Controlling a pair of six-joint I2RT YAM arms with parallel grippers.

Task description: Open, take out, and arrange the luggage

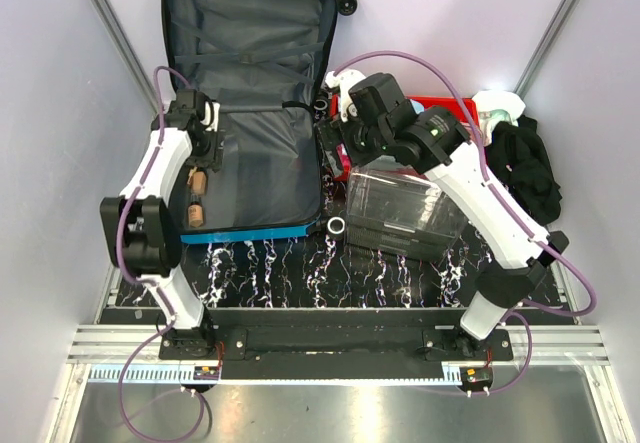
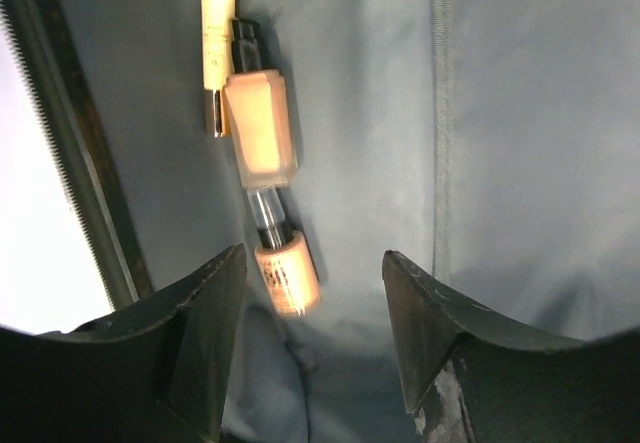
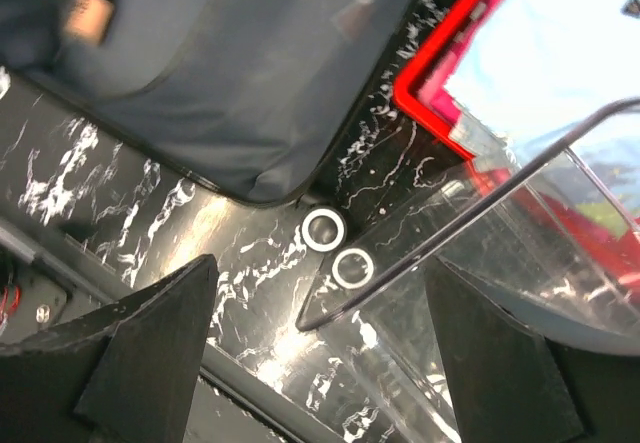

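The blue suitcase (image 1: 255, 231) is laid open on the counter (image 1: 300, 263), with its lid propped up at the far side and its grey lining (image 2: 520, 163) exposed. The left gripper (image 2: 312, 261) is positioned inside it, jaws released and nothing between them, just above a small peach bottle (image 2: 288, 278). The right gripper (image 3: 320, 268) is positioned over the counter just beside the suitcase, jaws spread wide and empty.

The small bottle lies end to end with a larger peach bottle (image 2: 262, 128), close to the suitcase's left wall. If the jaws are closed slightly off line, both could be caught at once. The round one could also be rolled aside, or a fold of lining pinched with it. On the right, the clear plastic bin (image 1: 405, 208) could be knocked, since its rim lies very near the wide jaws.

Most easily in the left wrist view can the bottles be told apart; from above they are seen as two small peach shapes. A white ring (image 3: 323, 231) at the bin's corner is shown most plainly by the right wrist view. The black cloth (image 1: 530, 168) at the right is seen only from above.
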